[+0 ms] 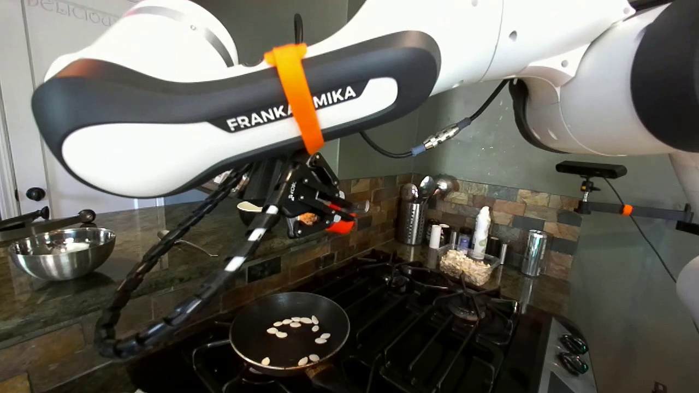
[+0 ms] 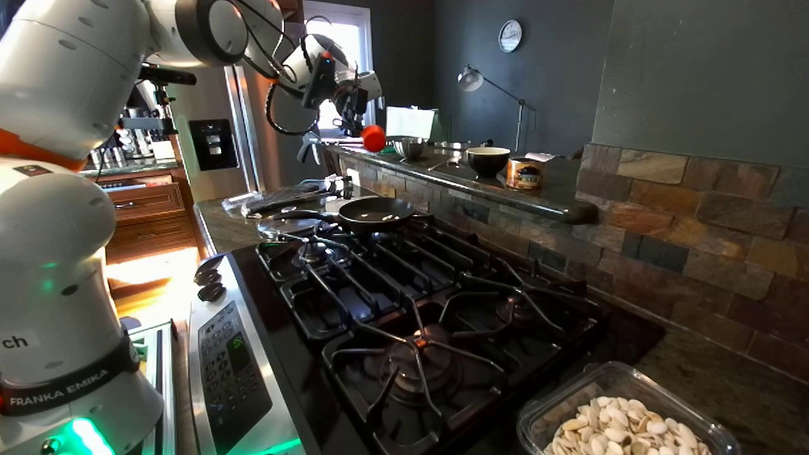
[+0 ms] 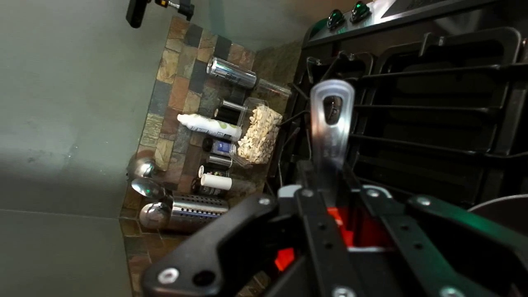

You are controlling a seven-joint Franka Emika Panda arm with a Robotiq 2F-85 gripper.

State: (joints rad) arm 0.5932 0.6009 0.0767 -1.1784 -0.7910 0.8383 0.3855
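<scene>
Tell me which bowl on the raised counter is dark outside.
The black bowl, pale inside, right beside the orange-labelled can; the other, a shiny steel bowl, stands farther from that can.

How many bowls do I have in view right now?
2, both on the raised ledge: in an exterior view, a steel bowl toward the far end and a black bowl beside the can. Others could be hidden behind the arm.

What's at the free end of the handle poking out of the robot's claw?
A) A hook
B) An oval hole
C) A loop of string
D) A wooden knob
B: in the wrist view, the handle sticks out from between the fingers of the gripper, pierced near its rounded tip.
</scene>
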